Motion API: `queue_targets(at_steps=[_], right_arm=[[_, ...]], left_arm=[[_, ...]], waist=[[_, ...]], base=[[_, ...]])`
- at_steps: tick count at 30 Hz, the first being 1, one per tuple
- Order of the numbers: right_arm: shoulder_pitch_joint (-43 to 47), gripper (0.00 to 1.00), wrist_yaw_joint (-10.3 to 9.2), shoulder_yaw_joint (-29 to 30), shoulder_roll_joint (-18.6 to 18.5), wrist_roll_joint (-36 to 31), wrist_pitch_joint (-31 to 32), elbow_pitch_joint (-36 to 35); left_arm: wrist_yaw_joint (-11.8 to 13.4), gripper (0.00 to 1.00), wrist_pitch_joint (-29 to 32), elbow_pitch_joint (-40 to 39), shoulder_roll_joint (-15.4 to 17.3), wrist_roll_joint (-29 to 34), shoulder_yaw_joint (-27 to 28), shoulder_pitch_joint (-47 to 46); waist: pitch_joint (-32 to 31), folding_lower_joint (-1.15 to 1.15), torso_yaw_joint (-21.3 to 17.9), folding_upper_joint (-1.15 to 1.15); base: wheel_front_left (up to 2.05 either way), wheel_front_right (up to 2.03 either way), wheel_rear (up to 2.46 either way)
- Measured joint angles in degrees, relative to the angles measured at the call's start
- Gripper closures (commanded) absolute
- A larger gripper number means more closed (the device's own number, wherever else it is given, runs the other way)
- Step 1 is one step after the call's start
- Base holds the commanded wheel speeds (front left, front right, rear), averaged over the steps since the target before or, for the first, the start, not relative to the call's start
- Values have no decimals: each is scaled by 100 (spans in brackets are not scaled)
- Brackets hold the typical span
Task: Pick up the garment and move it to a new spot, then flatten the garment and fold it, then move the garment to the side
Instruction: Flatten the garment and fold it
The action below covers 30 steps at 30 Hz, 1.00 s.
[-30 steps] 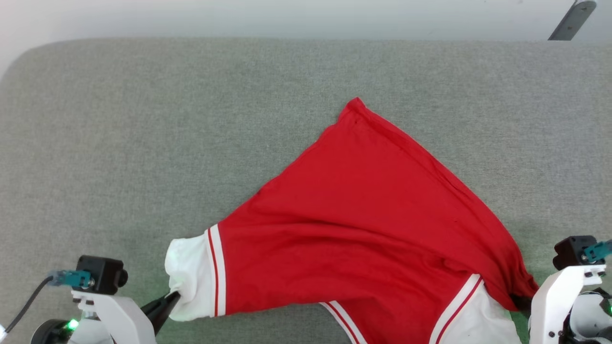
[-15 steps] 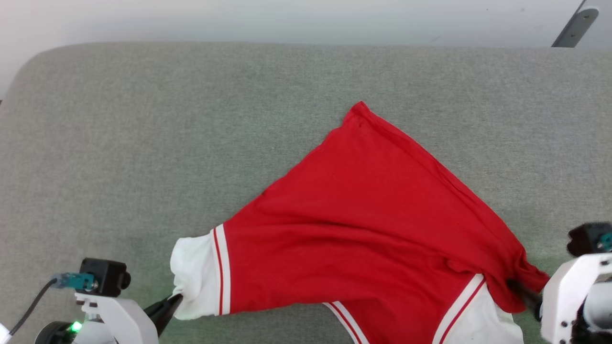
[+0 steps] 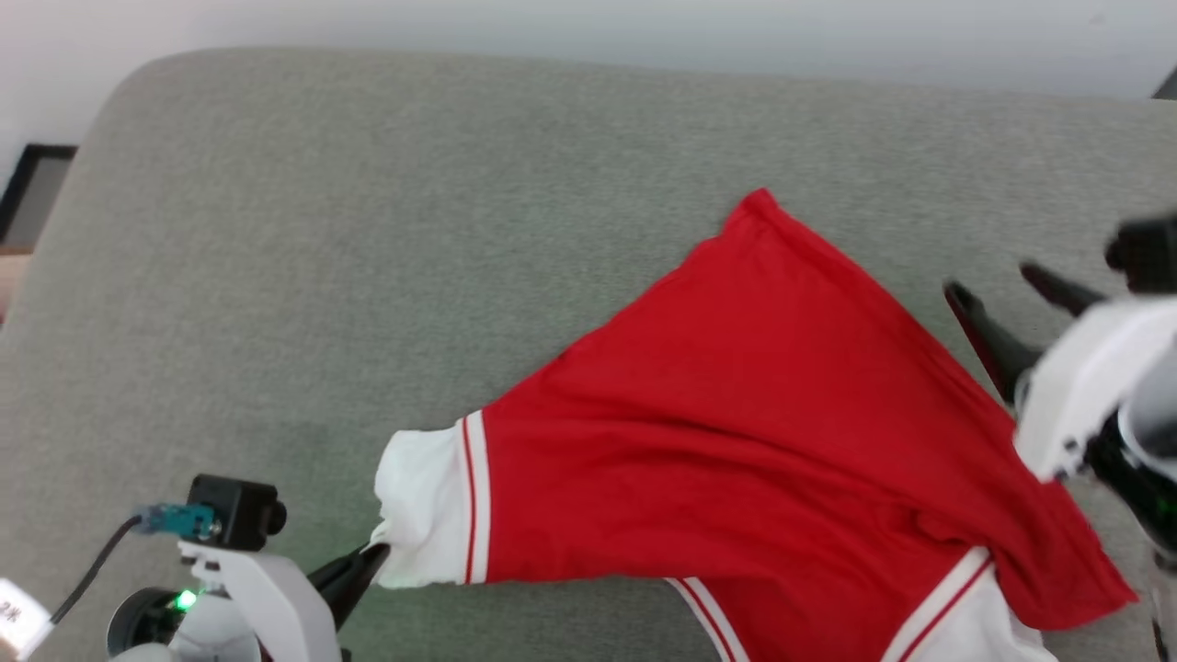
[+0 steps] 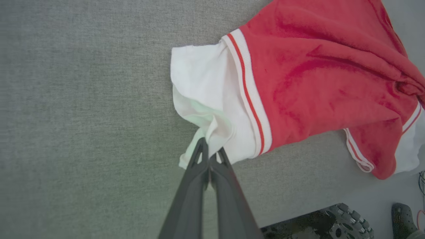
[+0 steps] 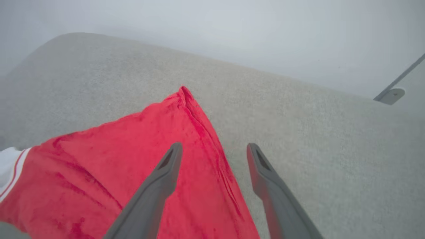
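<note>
**Item 1. Left end effector** (image 3: 372,556), lower left of the head view. Fingers are pressed together, pinching the edge of the white sleeve (image 3: 418,506). The left wrist view shows the same pinch (image 4: 209,152), with cloth bunched at the tips.

**Item 2. Garment** (image 3: 736,441), from lower centre to lower right of the head view. It lies on the bench (image 3: 368,230) in a rough triangle and is creased. One white sleeve points left. A second white sleeve (image 3: 965,625) is cut by the bottom edge. The lower right edge lies slack.

**Item 3. Right end effector** (image 3: 995,280), right edge, mid-height. Fingers are spread and hold nothing. A second ago it sat at the lower right, closed on the red edge. It has since let go and risen. In the right wrist view (image 5: 214,147) it hangs over the garment's (image 5: 132,166) right border. The head view has also shifted, so the garment's new place in the frame is the camera's doing.

**Item 4. Far corner** (image 3: 759,198), upper centre, a folded red point.

**Item 5. Wall** (image 3: 588,28), top edge, pale.

**Note.** The move to a new spot looks done. Flattening appears to be next, probably with a fresh right-hand grip near the far corner. No fold has been made yet.
</note>
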<state>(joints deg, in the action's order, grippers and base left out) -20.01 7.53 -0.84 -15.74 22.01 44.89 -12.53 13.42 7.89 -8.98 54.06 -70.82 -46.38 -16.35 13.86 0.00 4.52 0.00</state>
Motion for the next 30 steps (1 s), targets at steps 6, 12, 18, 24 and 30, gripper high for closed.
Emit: queue_targets(at_steps=[6, 12, 18, 24, 30], right_arm=[[-1207, 0, 0, -553, -164, 37, -386, 1088], [-2390, 0, 0, -1238, -520, 178, -504, 2530], [-3236, 0, 0, -1970, -734, 469, -209, 3945], [-3760, 0, 0, -2761, -998, 853, 336, 4893], [-4306, 100, 1, -3153, -1155, 1168, 985, 5419]], left_arm=[[-180, 100, 89, 140, -263, 129, -94, -292], [-422, 100, 141, 386, -646, 240, -181, -656], [-657, 100, 172, 676, -983, 336, -298, -938], [-853, 100, 164, 936, -1268, 382, -347, -1163], [-991, 100, 166, 1173, -1399, 389, -381, -1295]], waist=[[138, 0, 341, 0], [362, 0, 735, 0], [617, 0, 1119, 0], [856, 0, 1472, 0], [1042, 0, 1703, 0]], base=[[0, 0, 0], [0, 0, 0], [0, 0, 0], [0, 0, 0], [0, 0, 0]])
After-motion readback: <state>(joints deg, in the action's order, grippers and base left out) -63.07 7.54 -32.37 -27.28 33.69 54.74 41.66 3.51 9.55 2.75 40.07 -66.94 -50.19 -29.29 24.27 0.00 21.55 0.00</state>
